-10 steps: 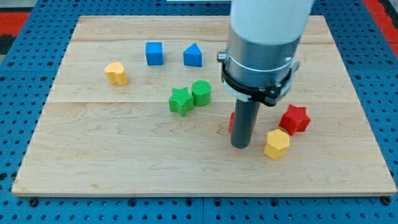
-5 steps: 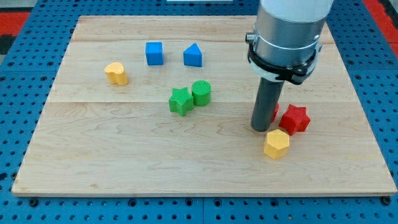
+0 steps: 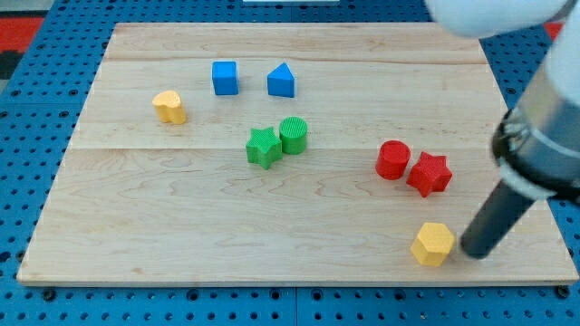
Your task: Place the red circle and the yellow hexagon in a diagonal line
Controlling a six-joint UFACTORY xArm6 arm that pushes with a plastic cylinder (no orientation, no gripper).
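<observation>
My tip (image 3: 474, 253) rests just at three o'clock of the yellow hexagon (image 3: 432, 244); I have no fingers. The red circle (image 3: 392, 159) sits at eleven o'clock of the hexagon, touching the red star (image 3: 429, 174).

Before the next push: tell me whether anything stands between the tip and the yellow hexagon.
Nothing visible does. My tip sits just off the view's right side of the yellow hexagon, with bare board between them. The red circle and red star lie farther toward the view's top.
</observation>
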